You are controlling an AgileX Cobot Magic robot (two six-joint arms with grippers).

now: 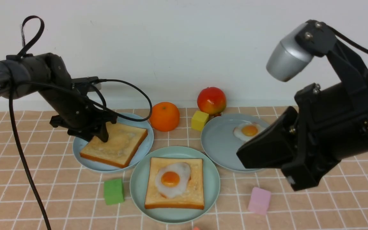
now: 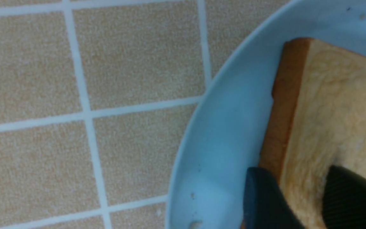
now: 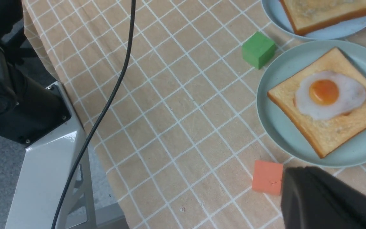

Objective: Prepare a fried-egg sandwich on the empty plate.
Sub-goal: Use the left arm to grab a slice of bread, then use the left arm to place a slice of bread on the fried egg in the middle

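The mint-green plate (image 1: 137, 188) sits front centre and holds one toast slice (image 1: 187, 195) with a fried egg (image 1: 171, 179) on top; both also show in the right wrist view (image 3: 335, 127). The second toast slice (image 1: 117, 145) lies on the pale sky-blue plate (image 1: 144, 148) at the left. My left gripper (image 1: 99, 137) is down at that slice's far left corner. In the left wrist view the left gripper (image 2: 300, 178) is closing on the slice (image 2: 335, 105), one finger by the crust, one on the top face. My right gripper (image 1: 243, 156) is shut and empty, raised right of the mint plate.
A grey-blue plate (image 1: 219, 143) at the right holds a second egg (image 1: 248, 131). An orange (image 1: 164, 116), an apple (image 1: 211, 100) and a yellow cube (image 1: 199, 120) stand behind. A green cube (image 1: 113, 191), a pink cube (image 1: 259, 200) and an orange-red block (image 3: 267, 177) lie near the front.
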